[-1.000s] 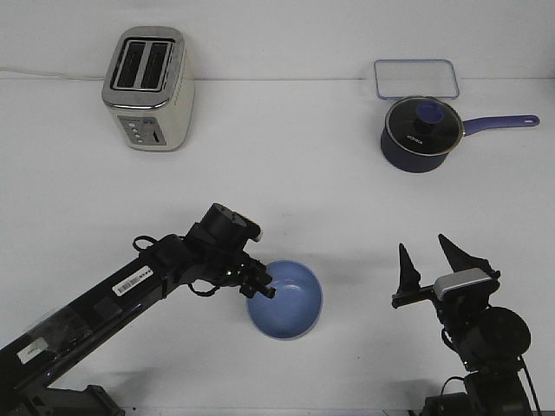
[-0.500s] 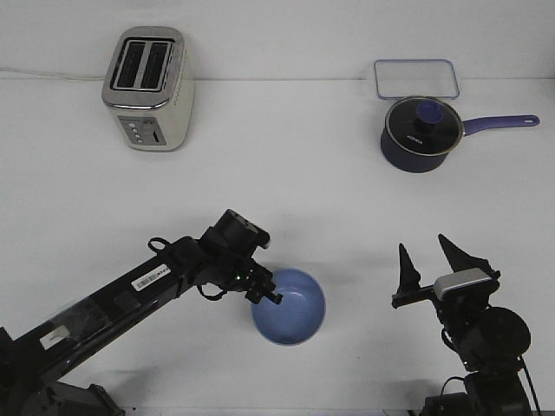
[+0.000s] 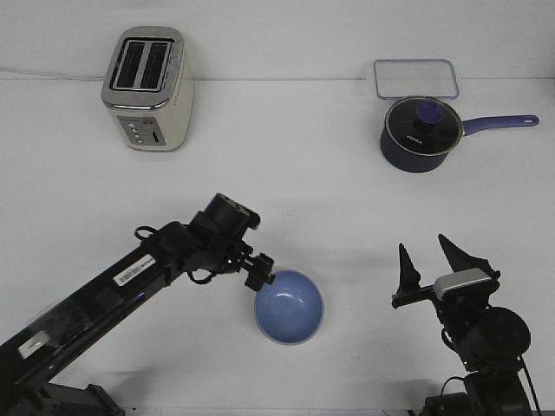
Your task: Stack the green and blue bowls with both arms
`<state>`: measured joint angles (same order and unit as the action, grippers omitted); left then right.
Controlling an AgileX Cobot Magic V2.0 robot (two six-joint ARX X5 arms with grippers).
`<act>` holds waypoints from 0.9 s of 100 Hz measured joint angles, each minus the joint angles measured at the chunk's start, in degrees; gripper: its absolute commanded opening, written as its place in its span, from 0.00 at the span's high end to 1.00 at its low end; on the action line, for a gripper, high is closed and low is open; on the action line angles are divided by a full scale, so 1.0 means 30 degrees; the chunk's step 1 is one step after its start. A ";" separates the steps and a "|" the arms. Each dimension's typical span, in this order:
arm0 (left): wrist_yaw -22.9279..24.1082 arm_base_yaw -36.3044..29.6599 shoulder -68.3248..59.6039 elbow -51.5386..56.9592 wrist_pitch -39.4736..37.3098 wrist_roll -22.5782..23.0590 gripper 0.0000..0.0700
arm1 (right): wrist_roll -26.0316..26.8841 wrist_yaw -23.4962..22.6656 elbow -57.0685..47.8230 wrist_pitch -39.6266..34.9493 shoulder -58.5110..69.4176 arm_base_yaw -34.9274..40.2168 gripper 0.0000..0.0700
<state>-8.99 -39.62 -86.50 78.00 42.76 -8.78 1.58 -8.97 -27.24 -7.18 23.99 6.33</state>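
The light blue bowl [image 3: 290, 308] sits upright on the white table, front centre. My left gripper [image 3: 262, 270] is at the bowl's far-left rim, just off it, with its fingers wide apart and nothing in them. My right gripper [image 3: 422, 244] is at the front right, well to the right of the bowl. Its two pointed fingers stand up, spread apart and empty. The green bowl does not show in this view.
A silver toaster [image 3: 147, 87] stands at the back left. A dark blue saucepan with a glass lid [image 3: 421, 130] stands at the back right, handle pointing right. A clear rectangular container [image 3: 416, 78] lies behind it.
My left gripper held the bowl's rim and slid it slightly right, then let go and drew back up and left off the rim. The right arm has not moved.
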 measured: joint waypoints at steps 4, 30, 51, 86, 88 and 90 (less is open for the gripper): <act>0.1020 0.0328 0.0488 0.0685 0.0189 0.0219 0.38 | 0.0000 0.0000 0.0000 0.0000 0.0000 0.0000 0.28; 0.6397 0.4189 0.5209 0.3264 -0.1239 0.2025 0.39 | 0.0000 0.0000 0.0000 0.0000 0.0000 0.0000 0.28; 0.6455 0.8735 0.8437 0.1559 -0.1486 0.2616 0.60 | 0.0036 0.0080 0.0000 -0.0044 -0.0138 0.0000 0.38; 0.5202 1.3296 1.8425 -1.1264 -1.1278 0.3242 0.98 | 0.0437 0.3009 0.0000 -0.2288 -0.2951 0.0000 1.00; 0.4998 1.3304 1.9001 -1.2050 -1.1890 0.3249 0.98 | 0.0488 0.3213 0.0000 -0.2477 -0.3191 0.0000 1.00; 0.4852 1.3318 1.9547 -1.2801 -1.2444 0.3249 0.98 | 0.0539 0.3432 0.0000 -0.2681 -0.3432 0.0000 1.00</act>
<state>5.56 0.34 -27.86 39.59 5.43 0.97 3.20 1.32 -27.24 -15.22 13.69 6.33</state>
